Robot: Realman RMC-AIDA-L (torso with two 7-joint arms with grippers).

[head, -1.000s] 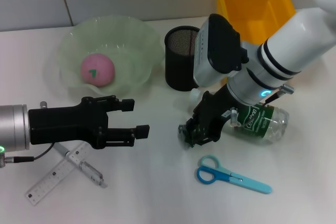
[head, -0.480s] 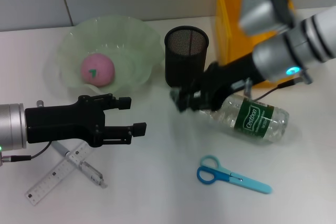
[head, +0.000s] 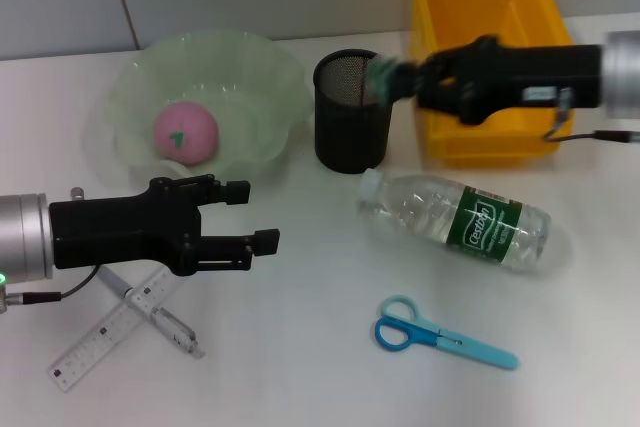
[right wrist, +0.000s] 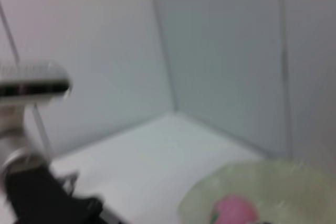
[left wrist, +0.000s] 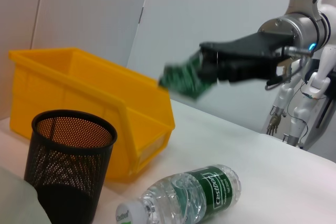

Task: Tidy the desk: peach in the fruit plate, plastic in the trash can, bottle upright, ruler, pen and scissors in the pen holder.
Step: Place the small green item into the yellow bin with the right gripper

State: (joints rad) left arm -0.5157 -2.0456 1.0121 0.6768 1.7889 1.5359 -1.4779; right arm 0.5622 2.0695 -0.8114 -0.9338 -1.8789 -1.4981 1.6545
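Note:
My right gripper (head: 397,80) is shut on a crumpled green plastic piece (head: 379,75) and holds it in the air in front of the black mesh pen holder (head: 350,127), just left of the yellow bin (head: 480,7). The left wrist view shows that gripper (left wrist: 203,71) with the plastic (left wrist: 181,80) above the bottle. My left gripper (head: 255,215) is open and empty, low over the table. The pink peach (head: 185,134) lies in the pale green plate (head: 260,72). The bottle (head: 460,222) lies on its side. Blue scissors (head: 440,332), a ruler (head: 100,339) and a pen (head: 165,319) lie on the table.
The ruler and pen lie crossed under my left arm. The bottle (left wrist: 189,200) lies right in front of the pen holder (left wrist: 65,171). The right wrist view is blurred and shows the plate's rim (right wrist: 210,192) with the peach (right wrist: 233,211).
My right gripper has lifted the green plastic from the table beside the bottle and swung it up and back toward the yellow bin. The left arm has barely moved.

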